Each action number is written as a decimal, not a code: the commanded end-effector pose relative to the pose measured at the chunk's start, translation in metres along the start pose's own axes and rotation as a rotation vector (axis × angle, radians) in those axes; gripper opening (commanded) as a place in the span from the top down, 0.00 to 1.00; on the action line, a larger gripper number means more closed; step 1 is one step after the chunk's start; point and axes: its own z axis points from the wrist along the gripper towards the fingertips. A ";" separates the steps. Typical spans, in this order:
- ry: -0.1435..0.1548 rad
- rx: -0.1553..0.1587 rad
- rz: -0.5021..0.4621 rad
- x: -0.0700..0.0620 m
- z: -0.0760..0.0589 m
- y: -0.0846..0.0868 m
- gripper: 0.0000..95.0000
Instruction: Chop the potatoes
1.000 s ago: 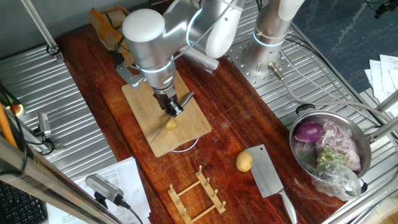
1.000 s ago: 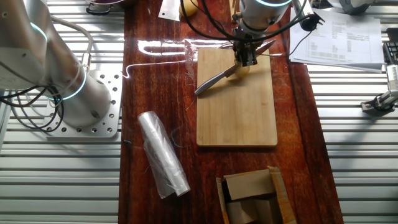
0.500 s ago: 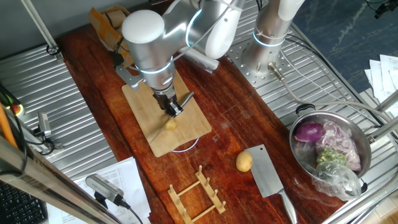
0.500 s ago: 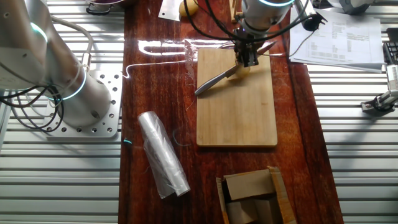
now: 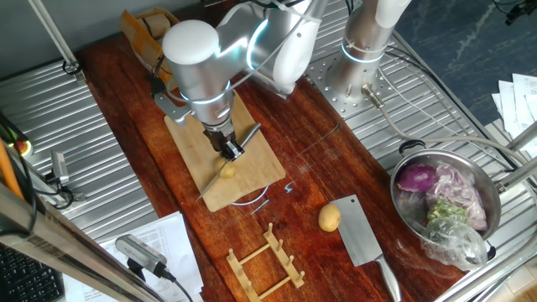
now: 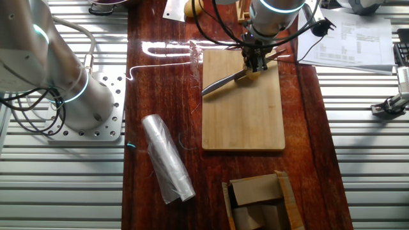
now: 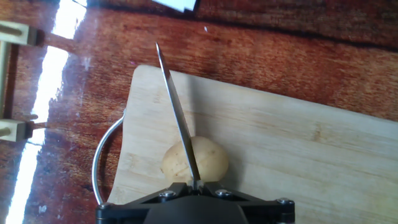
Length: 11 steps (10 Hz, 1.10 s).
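A small yellow-tan potato [image 5: 226, 170] lies whole on the bamboo cutting board [image 5: 252, 164], near its front end. My gripper [image 5: 228, 149] hangs just above it, shut on a slim knife. In the hand view the knife's blade [image 7: 177, 112] runs edge-on from the gripper [image 7: 196, 185] across the top of the potato [image 7: 208, 160]. The other fixed view shows the blade [image 6: 220, 83] slanting right from the gripper [image 6: 257, 62] over the potato [image 6: 254, 74]. A second potato [image 5: 329, 218] rests on the table beside a cleaver [image 5: 362, 235].
A steel bowl [image 5: 495, 201] at the right holds a purple onion [image 5: 417, 178] and scraps in plastic. A wooden rack [image 5: 267, 260] stands in front of the board. A plastic roll [image 6: 167, 158] and a cardboard box [image 6: 259, 201] lie past the board's far end.
The gripper with the knife has come down slightly.
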 end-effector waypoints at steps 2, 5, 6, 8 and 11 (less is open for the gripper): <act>0.003 0.001 0.002 0.000 0.000 0.000 1.00; 0.007 0.000 0.007 0.002 -0.004 0.002 1.00; 0.006 -0.001 0.008 0.002 -0.005 0.002 1.00; 0.005 -0.003 0.014 0.001 -0.007 0.003 1.00; 0.009 -0.002 0.023 -0.006 -0.010 0.006 1.00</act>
